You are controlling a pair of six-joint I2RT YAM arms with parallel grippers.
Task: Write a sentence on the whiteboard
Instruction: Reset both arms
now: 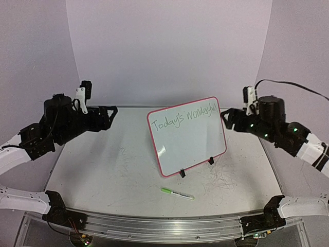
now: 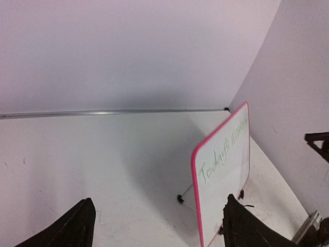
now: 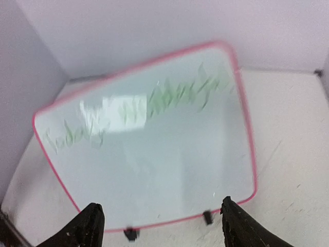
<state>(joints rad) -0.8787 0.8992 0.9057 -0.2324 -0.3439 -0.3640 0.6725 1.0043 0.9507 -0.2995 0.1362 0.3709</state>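
**Twin-arm rig: finish and fittings**

- Black-and-white jointed left arm [image 1: 51, 126], left of frame: matte black motor housings and glossy white tubular links [image 1: 13, 154]. A white plastic bracket [image 1: 79, 95] carries a small black camera box [image 1: 86, 87].
- Matte black left gripper [image 1: 110, 116]: two angular, tapered fingers [image 2: 77, 226].
- Black-and-white jointed right arm [image 1: 277, 123], right of frame: matching housings, small green indicator lights [image 1: 294, 129], and a thin black cable [image 1: 288, 84] arching at upper right.
- Matte black right gripper [image 1: 224, 119]: two tapered fingers [image 3: 87, 226].
- Black base joints [image 1: 56, 206] in the bottom corners.
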